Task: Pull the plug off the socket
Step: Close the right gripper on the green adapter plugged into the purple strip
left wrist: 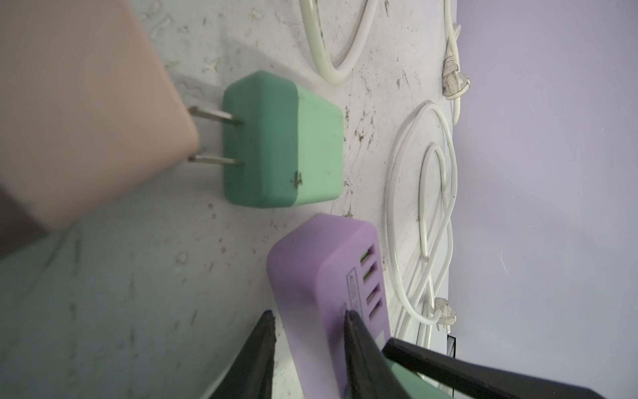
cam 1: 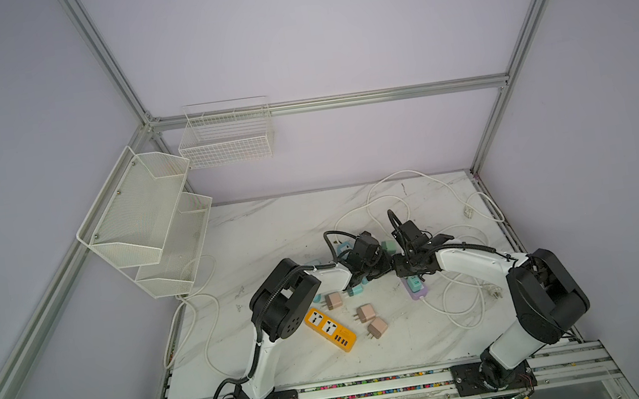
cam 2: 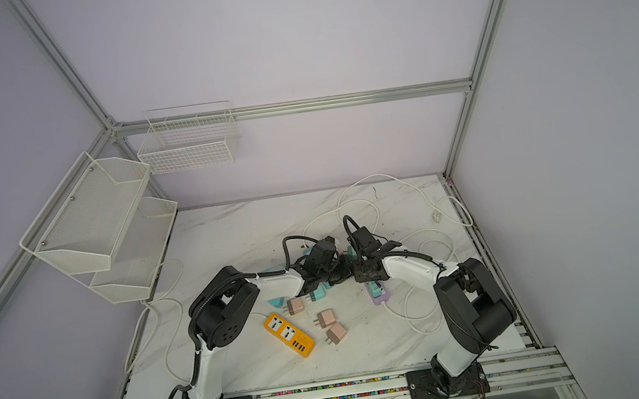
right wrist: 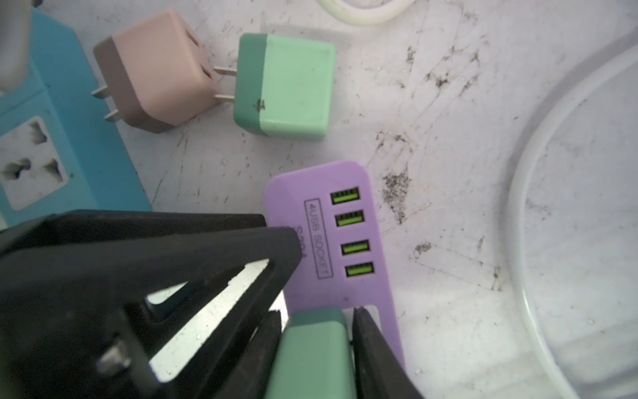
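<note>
Marble tabletop (right wrist: 448, 103) carries the purple socket strip (right wrist: 310, 179), the green plug (right wrist: 310, 349) seated in it. My right gripper (right wrist: 316, 331) clamps the plug's flanks and my left gripper (left wrist: 307, 321) nips the strip. Light, rigid, slick plastic, I judge, so grip low.

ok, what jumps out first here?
Both arms meet mid-table over the purple power strip: the right tool is clamped on the green plug seated in it, while the left tool pinches the strip beside it. Nearer the front lies an orange power strip, with loose pink plugs beside it.
</note>
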Available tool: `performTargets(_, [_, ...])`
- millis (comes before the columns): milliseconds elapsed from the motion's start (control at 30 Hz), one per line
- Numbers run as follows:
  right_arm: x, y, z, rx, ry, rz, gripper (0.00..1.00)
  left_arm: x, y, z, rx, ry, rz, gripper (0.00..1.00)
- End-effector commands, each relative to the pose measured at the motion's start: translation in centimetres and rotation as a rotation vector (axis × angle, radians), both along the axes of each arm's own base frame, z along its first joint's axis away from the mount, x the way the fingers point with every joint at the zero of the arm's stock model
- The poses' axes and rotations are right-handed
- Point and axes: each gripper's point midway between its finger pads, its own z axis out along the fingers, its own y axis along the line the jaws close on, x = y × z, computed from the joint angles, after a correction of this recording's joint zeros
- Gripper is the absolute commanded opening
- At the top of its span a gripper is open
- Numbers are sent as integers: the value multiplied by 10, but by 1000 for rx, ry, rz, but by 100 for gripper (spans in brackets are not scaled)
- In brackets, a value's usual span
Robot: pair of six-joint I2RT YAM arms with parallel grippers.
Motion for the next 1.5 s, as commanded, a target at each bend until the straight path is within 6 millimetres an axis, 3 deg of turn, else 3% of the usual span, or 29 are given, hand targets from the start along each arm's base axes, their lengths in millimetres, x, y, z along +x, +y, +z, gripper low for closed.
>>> performTargets(0, [-2,2,-6,-8,12,9,31,-13,4,-34,49,77,-15,35])
performTargets(233, [0,13,-3,40,4,47,24,-19,-7,-34,46,74,-48,35])
performTargets(700, [10,23,15,111,-71,74,16,-38,13,-71,168,125,-59,34])
performTargets(967, [10,31,13,129,-50,117,11,-46,18,-84,196,144,-53,34])
performTargets(1133, [14,24,25,118,-85,89,11,-48,25,-94,226,166,-33,34])
performTargets(1367, [13,28,19,115,-51,101,7,-49,25,-97,236,168,-30,33])
performTargets(1467, [14,19,23,86,-70,66,7,-51,25,-98,240,173,-36,32])
